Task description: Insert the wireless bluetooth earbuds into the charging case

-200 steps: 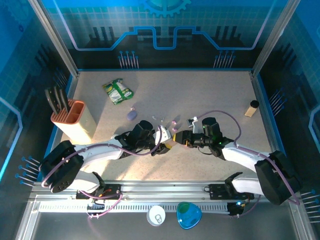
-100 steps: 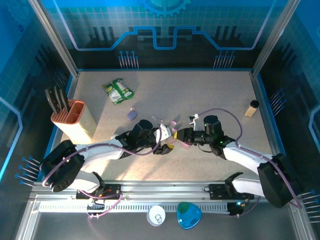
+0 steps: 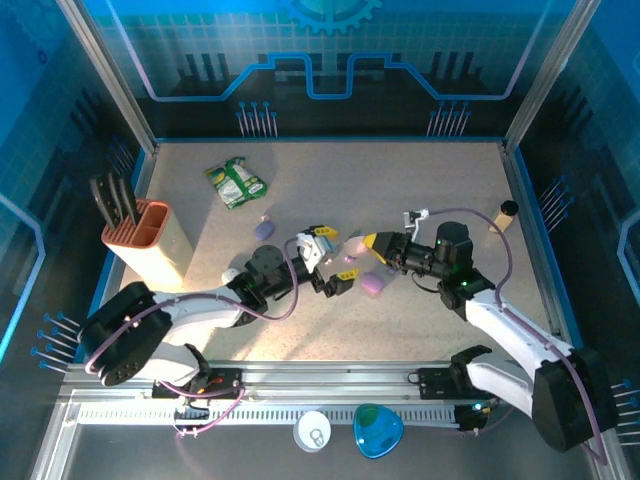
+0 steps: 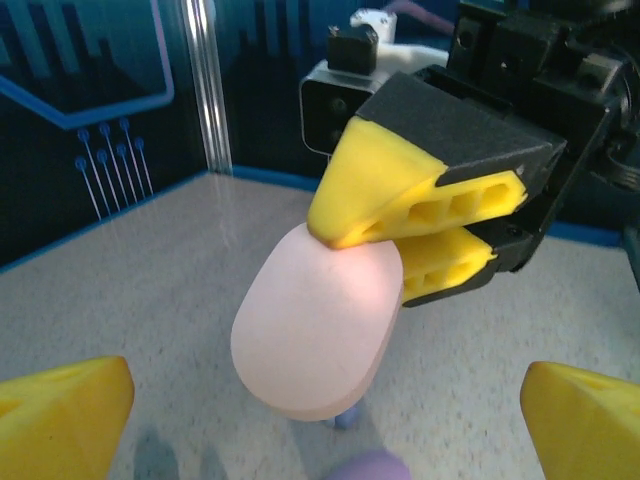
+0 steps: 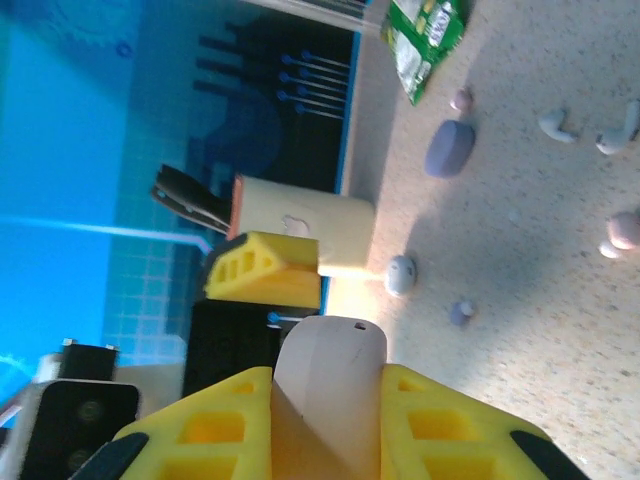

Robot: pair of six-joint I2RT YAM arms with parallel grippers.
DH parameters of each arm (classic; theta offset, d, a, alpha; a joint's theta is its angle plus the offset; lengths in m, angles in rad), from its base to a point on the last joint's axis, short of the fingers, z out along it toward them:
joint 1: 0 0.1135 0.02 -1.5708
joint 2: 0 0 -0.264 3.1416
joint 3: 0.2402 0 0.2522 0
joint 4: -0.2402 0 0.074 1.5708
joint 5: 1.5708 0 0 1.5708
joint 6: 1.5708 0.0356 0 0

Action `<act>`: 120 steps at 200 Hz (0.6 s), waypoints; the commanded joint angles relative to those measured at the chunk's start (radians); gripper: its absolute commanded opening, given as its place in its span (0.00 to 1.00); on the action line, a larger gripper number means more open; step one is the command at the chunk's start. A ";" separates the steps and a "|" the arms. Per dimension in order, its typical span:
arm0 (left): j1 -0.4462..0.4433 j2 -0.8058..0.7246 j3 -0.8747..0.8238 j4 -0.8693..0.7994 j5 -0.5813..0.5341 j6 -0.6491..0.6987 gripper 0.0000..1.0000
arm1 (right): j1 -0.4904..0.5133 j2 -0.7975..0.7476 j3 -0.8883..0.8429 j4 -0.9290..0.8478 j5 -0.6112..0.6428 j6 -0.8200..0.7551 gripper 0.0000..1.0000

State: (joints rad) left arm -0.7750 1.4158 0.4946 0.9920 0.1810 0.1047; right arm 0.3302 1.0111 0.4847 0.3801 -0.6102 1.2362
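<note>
On the right gripper the jaws were clamped on one end of the pink case, held off the table. Its long axis pointed at the left gripper, which was spread wide and empty. The loose earbuds lay on the table, probably nearer the left arm.

No legible text, brand, number or sign found. Green packet on the counter carries print (too small and blurred to read from above or from the right wrist).
</note>
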 commanded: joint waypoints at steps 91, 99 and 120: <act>0.054 0.156 0.051 0.410 0.298 -0.252 0.82 | -0.045 -0.097 -0.072 0.399 -0.081 0.387 0.19; 0.055 0.159 0.060 0.410 0.315 -0.254 0.82 | -0.041 -0.084 -0.078 0.461 -0.085 0.417 0.19; 0.053 0.162 0.077 0.410 0.338 -0.241 0.80 | -0.028 -0.068 -0.084 0.533 -0.080 0.457 0.20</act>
State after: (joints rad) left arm -0.7227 1.5677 0.5343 1.3502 0.4438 -0.1219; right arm 0.2977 0.9333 0.4118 0.7380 -0.6670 1.6150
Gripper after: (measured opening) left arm 0.809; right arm 0.238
